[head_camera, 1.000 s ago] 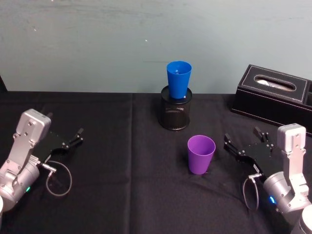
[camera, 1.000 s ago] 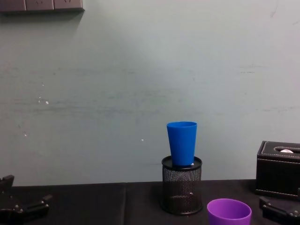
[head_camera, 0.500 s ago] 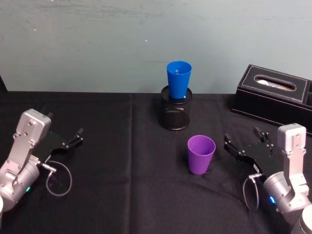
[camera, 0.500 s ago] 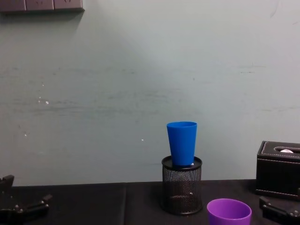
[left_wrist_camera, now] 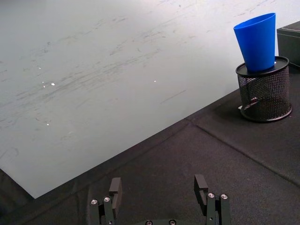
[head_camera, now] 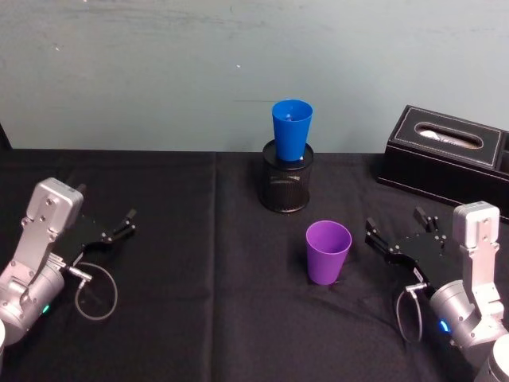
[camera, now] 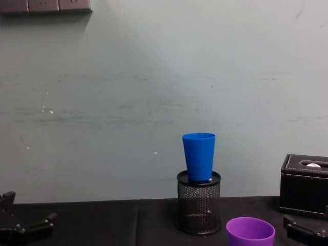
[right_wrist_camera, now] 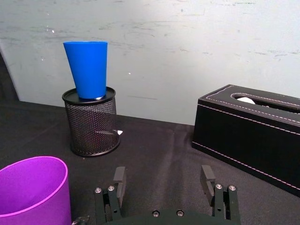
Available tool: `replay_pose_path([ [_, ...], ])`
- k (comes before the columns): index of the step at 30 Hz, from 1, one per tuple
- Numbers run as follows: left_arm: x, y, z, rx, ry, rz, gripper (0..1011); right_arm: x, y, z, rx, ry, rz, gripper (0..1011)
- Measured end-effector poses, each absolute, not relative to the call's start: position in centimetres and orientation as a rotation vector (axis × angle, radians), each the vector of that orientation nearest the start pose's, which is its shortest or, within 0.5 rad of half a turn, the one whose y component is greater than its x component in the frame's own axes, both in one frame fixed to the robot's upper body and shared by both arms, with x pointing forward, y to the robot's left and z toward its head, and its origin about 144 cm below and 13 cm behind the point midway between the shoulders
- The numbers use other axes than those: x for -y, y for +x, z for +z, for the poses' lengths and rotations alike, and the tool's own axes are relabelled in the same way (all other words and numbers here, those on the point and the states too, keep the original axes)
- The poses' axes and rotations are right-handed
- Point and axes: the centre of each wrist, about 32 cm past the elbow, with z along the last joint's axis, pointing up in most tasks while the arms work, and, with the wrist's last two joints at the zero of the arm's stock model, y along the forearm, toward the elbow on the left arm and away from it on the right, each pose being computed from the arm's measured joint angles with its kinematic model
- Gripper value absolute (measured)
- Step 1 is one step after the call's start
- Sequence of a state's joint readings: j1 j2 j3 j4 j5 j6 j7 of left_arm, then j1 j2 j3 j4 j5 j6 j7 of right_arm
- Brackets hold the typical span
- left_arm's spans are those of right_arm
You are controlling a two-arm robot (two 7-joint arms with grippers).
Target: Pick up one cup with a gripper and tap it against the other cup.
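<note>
Purple cup (head_camera: 328, 251) stands upright and mouth-up on the black cloth (head_camera: 199, 263) that covers the table, a little right of the middle of the head view, and nothing holds it. At about 11 o'clock from it, farther back near the wall, the blue cup (head_camera: 291, 131) sits upright on top of an upturned black mesh pen holder (head_camera: 286, 185), its narrow base on the flat closed end and its rim well above it. The two cups are well apart. At 3 o'clock from the purple cup the right gripper (head_camera: 400, 231) rests low over the cloth with its fingers spread wide and empty, near the cup but not touching it; in the right wrist view the purple rim shows just beside one finger (right_wrist_camera: 119, 180). Over at 9 o'clock, far across the cloth, the left gripper (head_camera: 118, 227) lies parked, its fingers likewise spread with nothing between them. A black leather-look tissue box (head_camera: 448, 161) with white stitching sits at about 2 o'clock from the purple cup, close to the back edge. The cloth shows a straight fold line running front to back left of the pen holder. Behind the table rises a pale grey-green wall (camera: 154, 87), scuffed and speckled, with a dark fitting (camera: 45, 5) at its top left in the chest view.
</note>
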State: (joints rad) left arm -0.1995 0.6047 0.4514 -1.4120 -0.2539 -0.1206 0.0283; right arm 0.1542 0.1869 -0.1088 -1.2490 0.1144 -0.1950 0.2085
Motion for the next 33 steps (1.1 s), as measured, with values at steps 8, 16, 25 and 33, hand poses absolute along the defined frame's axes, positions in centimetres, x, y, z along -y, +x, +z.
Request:
replay_pose_path([
  [8, -30.97, 48.86, 113.98, 0.285, 0.304, 1.248, 1011, 26.82, 49.59, 109.64, 0.072, -0.063, -1.301, 1003],
  [16, -30.97, 48.86, 113.98, 0.285, 0.304, 1.248, 1011, 26.82, 49.59, 109.64, 0.072, -0.063, -1.301, 1003],
  [25, -30.97, 48.86, 113.98, 0.285, 0.304, 1.248, 1012, 26.82, 49.59, 109.64, 0.072, -0.063, -1.301, 1003],
  [33, -30.97, 48.86, 113.98, 0.285, 0.304, 1.248, 1011, 26.82, 49.59, 109.64, 0.072, -0.063, -1.301, 1003],
])
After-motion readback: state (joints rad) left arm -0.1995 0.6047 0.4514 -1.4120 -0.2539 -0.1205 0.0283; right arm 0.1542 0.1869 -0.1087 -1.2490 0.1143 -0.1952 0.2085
